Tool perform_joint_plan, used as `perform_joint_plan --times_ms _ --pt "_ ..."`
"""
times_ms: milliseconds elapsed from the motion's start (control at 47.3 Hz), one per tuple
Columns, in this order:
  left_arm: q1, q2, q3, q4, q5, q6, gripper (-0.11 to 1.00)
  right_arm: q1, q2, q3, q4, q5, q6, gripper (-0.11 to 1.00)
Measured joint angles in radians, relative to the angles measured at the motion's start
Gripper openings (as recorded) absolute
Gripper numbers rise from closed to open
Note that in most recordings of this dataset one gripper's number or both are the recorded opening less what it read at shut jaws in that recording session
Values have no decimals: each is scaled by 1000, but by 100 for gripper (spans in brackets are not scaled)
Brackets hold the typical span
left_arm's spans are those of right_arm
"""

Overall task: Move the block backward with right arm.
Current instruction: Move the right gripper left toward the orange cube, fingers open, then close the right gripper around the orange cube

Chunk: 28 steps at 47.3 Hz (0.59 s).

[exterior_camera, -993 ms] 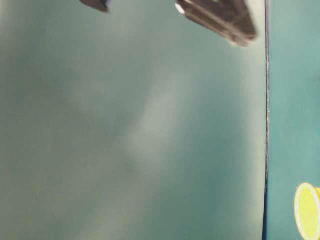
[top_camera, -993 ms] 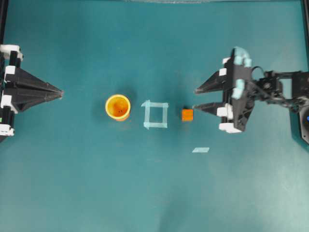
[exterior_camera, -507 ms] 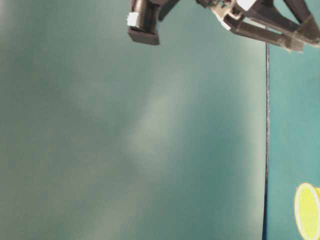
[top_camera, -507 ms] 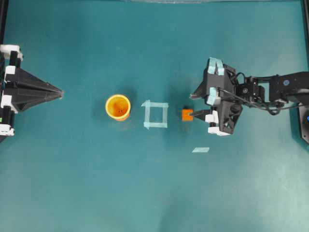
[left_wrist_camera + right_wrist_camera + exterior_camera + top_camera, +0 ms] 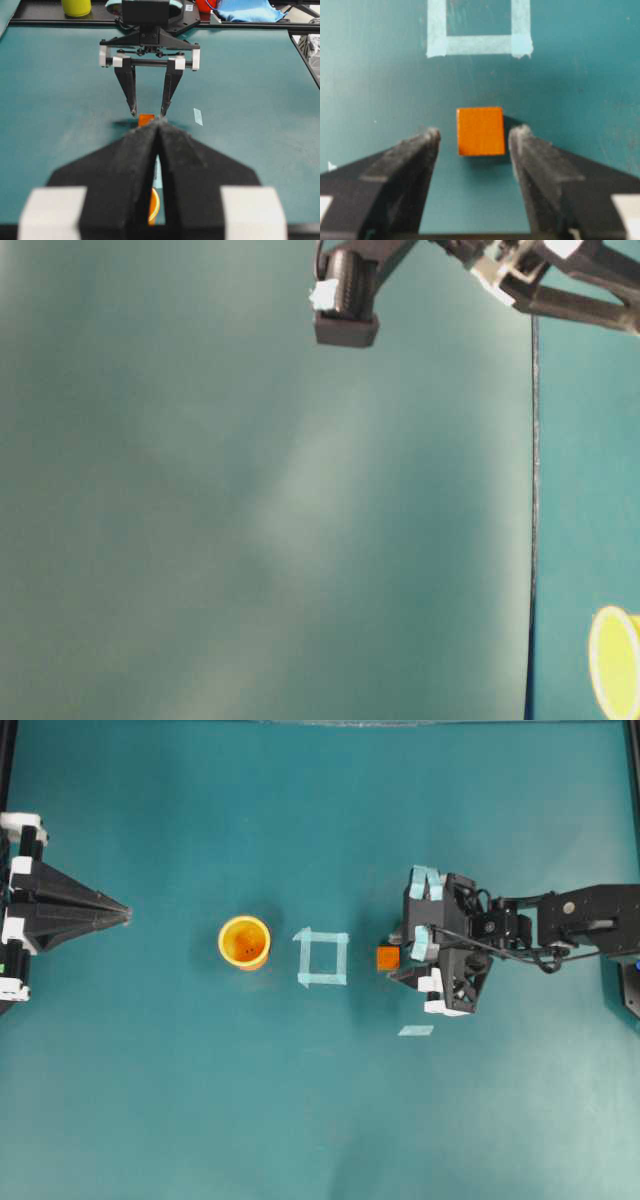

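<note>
On the teal table (image 5: 200,1100), the right arm (image 5: 580,915) reaches its right gripper (image 5: 475,137), jaws spread wide and holding nothing, around the block (image 5: 480,131), which sits beside the tape square (image 5: 322,958); the left gripper (image 5: 118,910) is closed, empty.

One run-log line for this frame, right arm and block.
phase: pre-grasp | right gripper: open, fingertips flanking block, no contact seen | block: on table beside tape square | left gripper: shut, parked

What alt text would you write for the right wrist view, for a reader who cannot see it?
An orange block sits on a teal table between the tips of the open right gripper, with a gap on each side. Beyond the block lies the near edge of a pale-blue tape square.
</note>
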Motion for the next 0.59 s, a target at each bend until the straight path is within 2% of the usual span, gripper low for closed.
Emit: perform_joint_plan --times_ms 422,591 --pt "0 -2 0 2 0 2 0 2 55 -29 0 -2 2 61" --pt "0 0 0 0 9 2 0 0 55 -31 0 -2 2 55"
